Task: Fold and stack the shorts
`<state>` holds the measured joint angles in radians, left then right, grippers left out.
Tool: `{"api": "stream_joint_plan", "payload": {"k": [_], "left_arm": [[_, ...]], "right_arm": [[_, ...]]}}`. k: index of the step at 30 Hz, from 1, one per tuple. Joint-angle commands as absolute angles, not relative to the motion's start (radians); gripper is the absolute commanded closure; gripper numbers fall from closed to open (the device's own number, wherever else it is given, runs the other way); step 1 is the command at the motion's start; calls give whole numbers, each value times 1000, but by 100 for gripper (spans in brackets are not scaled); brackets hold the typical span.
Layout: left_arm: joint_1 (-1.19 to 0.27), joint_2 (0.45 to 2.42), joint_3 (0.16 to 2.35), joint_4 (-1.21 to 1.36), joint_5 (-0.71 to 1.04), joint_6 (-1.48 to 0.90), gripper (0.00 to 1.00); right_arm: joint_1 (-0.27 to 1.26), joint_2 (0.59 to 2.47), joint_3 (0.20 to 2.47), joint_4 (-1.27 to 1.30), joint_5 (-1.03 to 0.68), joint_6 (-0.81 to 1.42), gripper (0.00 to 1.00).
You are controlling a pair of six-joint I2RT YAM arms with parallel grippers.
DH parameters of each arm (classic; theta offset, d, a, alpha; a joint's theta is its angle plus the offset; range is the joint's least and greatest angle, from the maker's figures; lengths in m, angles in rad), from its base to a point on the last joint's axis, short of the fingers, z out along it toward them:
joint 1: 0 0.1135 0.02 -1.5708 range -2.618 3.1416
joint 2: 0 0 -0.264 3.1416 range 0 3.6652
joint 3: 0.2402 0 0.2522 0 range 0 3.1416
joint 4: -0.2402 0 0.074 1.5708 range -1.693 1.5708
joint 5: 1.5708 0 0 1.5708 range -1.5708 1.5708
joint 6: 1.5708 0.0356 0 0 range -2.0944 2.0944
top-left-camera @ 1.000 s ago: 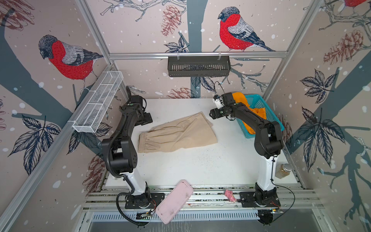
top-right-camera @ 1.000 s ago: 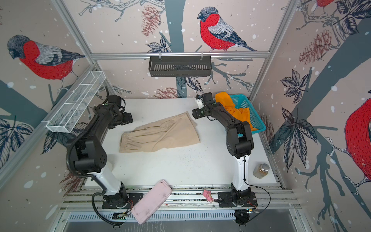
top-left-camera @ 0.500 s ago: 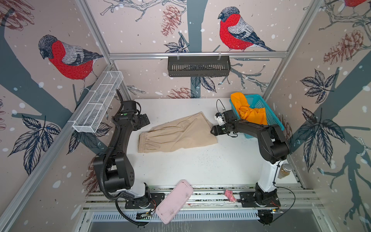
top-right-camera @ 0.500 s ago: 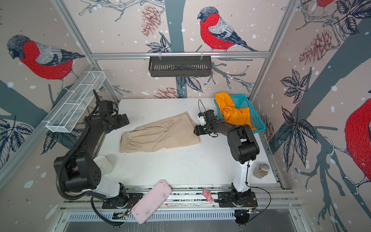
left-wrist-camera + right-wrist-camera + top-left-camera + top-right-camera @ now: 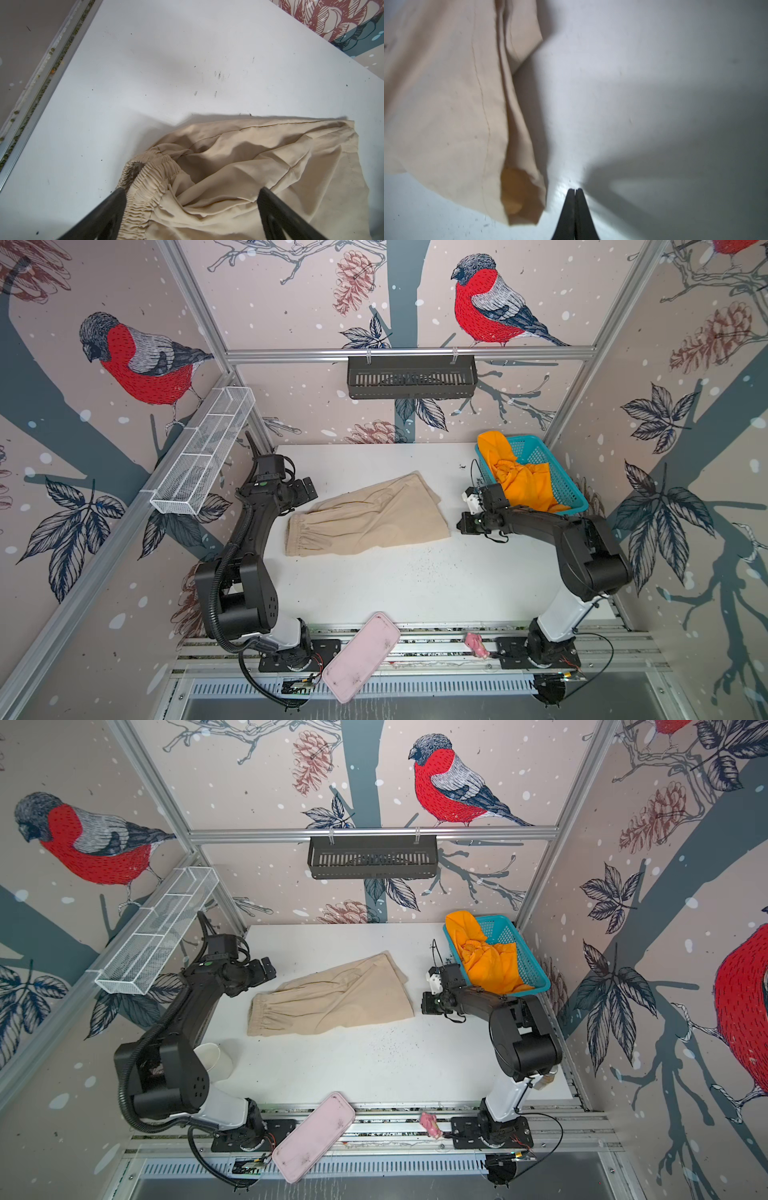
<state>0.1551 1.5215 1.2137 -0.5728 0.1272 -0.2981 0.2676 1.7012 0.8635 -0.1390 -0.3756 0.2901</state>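
1. Hanging wide open, the left claw (image 5: 306,490) sits over the waistband end of the beige shorts (image 5: 370,517). In the left wrist view the gathered elastic runs up through the gap of that claw.
2. From where I stand I can tell that the left claw does not touch the cloth but is well above it.
3. The beige shorts lie spread on the white surface (image 5: 395,585) and reach from one claw to the other. The waistband is at the left claw and the leg hems point toward the right claw (image 5: 462,526).
4. The right claw is shut tight, its two tips pressed together with nothing caught between them, low by the surface.
5. The nearest hem corner of the beige shorts lies just beside the right claw's tips, a little apart from them. The right wrist view is somewhat blurred, but it shows the leg opening gaping right next to the tips.
6. Behind the right claw, past its wrist, the orange shorts (image 5: 519,485) are heaped in the teal basket (image 5: 537,451). One part is draped over the rim at the basket's far corner.
7. A pink tray (image 5: 359,655) lies by the arms' bases, well apart from both claws.
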Motion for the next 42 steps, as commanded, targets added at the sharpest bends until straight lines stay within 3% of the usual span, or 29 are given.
{"api": "stream_joint_plan", "payload": {"k": [1,3,8,17,20,27,33,35,37,38,42], "left_arm": [[158,1544,1216,-539,123,-305,1],[158,1553,1214,-542,102,-314,1],[160,1529,1189,-520,115,-325,1],[159,1446,1085,-475,84,-369,1],[160,1406,1058,-452,56,-398,1],[160,1388,1043,-399,105,-388,1],[160,1368,992,-315,104,-437,1],[160,1367,951,-261,154,-447,1],[159,1387,930,-219,207,-454,1],[158,1406,928,-210,231,-458,1],[158,1473,934,-196,285,-441,1]], "right_arm": [[268,1634,830,-150,-343,326,57],[285,1628,849,-100,-372,301,43],[342,1754,1001,-92,-394,221,24],[375,1970,1203,-89,-376,187,21],[380,1999,1199,-74,-409,194,29],[354,1950,1079,-11,-454,266,93],[286,1793,922,-67,-395,332,99],[269,1730,859,-103,-357,354,94],[260,1683,811,-124,-336,369,65],[259,1660,795,-139,-325,371,56],[244,1546,803,-191,-219,367,48]]}}
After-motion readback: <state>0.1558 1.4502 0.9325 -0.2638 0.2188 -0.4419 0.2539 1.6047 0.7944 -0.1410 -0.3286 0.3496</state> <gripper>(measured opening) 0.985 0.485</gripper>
